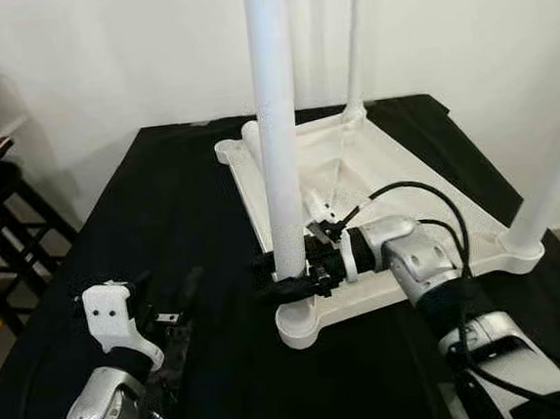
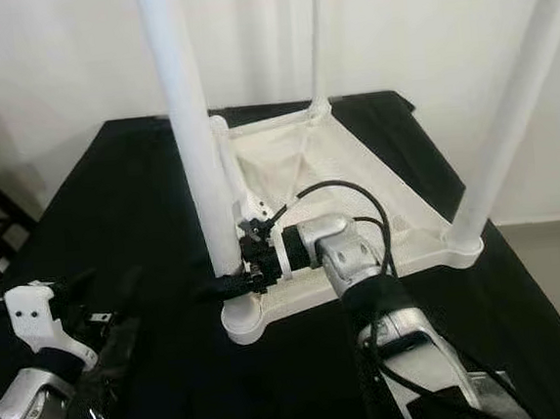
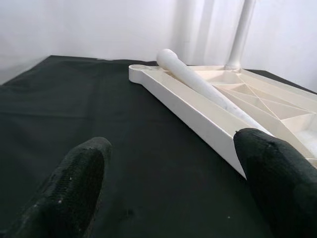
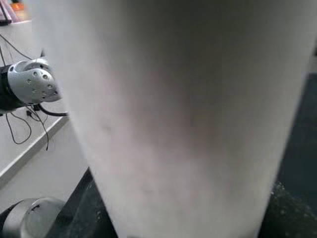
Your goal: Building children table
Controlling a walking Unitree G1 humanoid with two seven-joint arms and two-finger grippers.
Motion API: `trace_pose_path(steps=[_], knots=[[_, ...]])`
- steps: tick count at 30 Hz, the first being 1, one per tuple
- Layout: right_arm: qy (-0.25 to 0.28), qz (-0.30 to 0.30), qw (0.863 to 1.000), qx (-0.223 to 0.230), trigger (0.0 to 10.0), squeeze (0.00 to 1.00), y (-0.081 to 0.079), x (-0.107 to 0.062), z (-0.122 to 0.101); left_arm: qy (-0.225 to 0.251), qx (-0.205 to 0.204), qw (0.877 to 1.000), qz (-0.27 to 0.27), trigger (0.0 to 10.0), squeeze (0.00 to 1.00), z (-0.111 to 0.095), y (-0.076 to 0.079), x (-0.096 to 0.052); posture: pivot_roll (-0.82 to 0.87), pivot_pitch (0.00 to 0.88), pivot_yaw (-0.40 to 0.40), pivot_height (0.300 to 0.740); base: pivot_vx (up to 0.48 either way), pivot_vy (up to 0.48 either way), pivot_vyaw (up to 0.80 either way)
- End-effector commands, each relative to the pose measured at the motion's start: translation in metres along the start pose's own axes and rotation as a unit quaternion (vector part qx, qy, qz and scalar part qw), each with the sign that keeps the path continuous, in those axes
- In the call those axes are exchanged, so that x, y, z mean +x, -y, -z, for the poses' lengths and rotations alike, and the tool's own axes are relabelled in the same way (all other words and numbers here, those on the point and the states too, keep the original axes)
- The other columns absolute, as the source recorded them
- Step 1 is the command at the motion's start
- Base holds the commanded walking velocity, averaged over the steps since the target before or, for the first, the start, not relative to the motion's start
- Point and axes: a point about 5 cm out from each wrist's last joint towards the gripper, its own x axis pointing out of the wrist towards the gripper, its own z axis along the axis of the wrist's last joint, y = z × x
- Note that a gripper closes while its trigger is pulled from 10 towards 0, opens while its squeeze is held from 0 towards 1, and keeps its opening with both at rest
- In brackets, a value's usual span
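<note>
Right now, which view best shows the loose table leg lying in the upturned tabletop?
The left wrist view: the loose leg lies in full length inside the upturned tabletop, beyond the open left gripper. The eye views catch just part of it behind the upright leg gripped by the right gripper.

Soft, even indoor light; head views sharp, wrist views blurred close up.

The white wall is bright, nearly washed out at upper right. The black cloth swallows shadow detail. In the right wrist view the table leg is an unfocused grey mass; the left gripper's fingertips are soft.
</note>
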Motion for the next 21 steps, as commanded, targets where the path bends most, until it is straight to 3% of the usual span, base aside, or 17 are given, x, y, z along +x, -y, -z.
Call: trace_pose_path(steps=[1, 9, 10, 11, 13, 14, 15, 16, 17, 20, 21], knots=[[-0.018, -0.008, 1.000, 0.019, 0.0, 0.00, 0.000, 0.000, 0.007, -0.001, 0.000, 1.000, -0.007, 10.0, 0.00, 0.001, -0.001, -0.003, 0.00, 0.028, 0.013, 0.740, 0.000, 0.000, 0.00], [-0.017, 0.000, 1.000, 0.020, 0.0, 0.00, -0.001, -0.009, 0.013, 0.000, -0.002, 1.000, -0.006, 10.0, 0.00, 0.001, -0.001, -0.003, -0.01, 0.036, 0.018, 0.740, 0.000, 0.000, 0.00], [-0.024, 0.024, 0.999, 0.014, 0.0, 0.00, -0.004, -0.017, 0.019, 0.001, -0.003, 1.000, -0.006, 10.0, 0.00, 0.000, 0.000, -0.004, -0.02, 0.049, 0.020, 0.740, 0.000, 0.000, 0.00], [-0.044, 0.097, 0.994, 0.019, 0.0, 0.00, -0.012, -0.018, 0.032, 0.001, -0.005, 1.000, -0.005, 10.0, 0.00, 0.000, -0.001, -0.005, -0.02, 0.055, 0.013, 0.740, 0.000, 0.000, 0.00], [-0.044, 0.097, 0.994, 0.019, 0.0, 0.00, -0.012, -0.018, 0.032, 0.001, -0.005, 1.000, -0.005, 10.0, 0.00, 0.000, -0.001, -0.005, -0.02, 0.055, 0.013, 0.740, 0.000, 0.000, 0.00], [-0.037, 0.352, 0.934, 0.043, 0.0, 0.00, -0.009, 0.000, 0.041, 0.001, -0.005, 1.000, -0.005, 10.0, 0.00, -0.001, -0.002, -0.006, -0.03, 0.067, 0.014, 0.740, 0.000, 0.000, 0.00], [-0.053, 0.418, 0.905, 0.062, 0.0, 0.00, -0.035, 0.011, 0.050, 0.001, -0.007, 1.000, -0.006, 10.0, 0.00, -0.002, -0.004, -0.007, -0.03, 0.073, 0.025, 0.740, 0.000, 0.000, 0.00], [-0.053, 0.418, 0.905, 0.062, 0.0, 0.00, -0.035, 0.011, 0.050, 0.001, -0.007, 1.000, -0.006, 10.0, 0.00, -0.002, -0.004, -0.007, -0.03, 0.073, 0.025, 0.740, 0.000, 0.000, 0.00], [-0.057, 0.448, 0.889, 0.076, 0.0, 0.00, -0.054, 0.018, 0.052, 0.001, -0.008, 1.000, -0.007, 10.0, 0.00, -0.004, -0.006, -0.007, -0.03, 0.077, 0.035, 0.740, 0.000, 0.000, 0.00], [-0.049, 0.445, 0.890, 0.086, 0.0, 0.00, -0.067, 0.028, 0.052, 0.000, -0.009, 1.000, -0.007, 10.0, 0.00, -0.003, -0.007, -0.006, -0.06, 0.069, 0.055, 0.740, 0.000, 0.000, 0.00], [-0.039, 0.418, 0.903, 0.088, 0.0, 0.00, -0.067, 0.030, 0.049, -0.002, -0.010, 1.000, -0.007, 10.0, 0.00, -0.003, -0.007, -0.005, -0.05, 0.064, 0.059, 0.740, 0.000, 0.000, 0.00]])
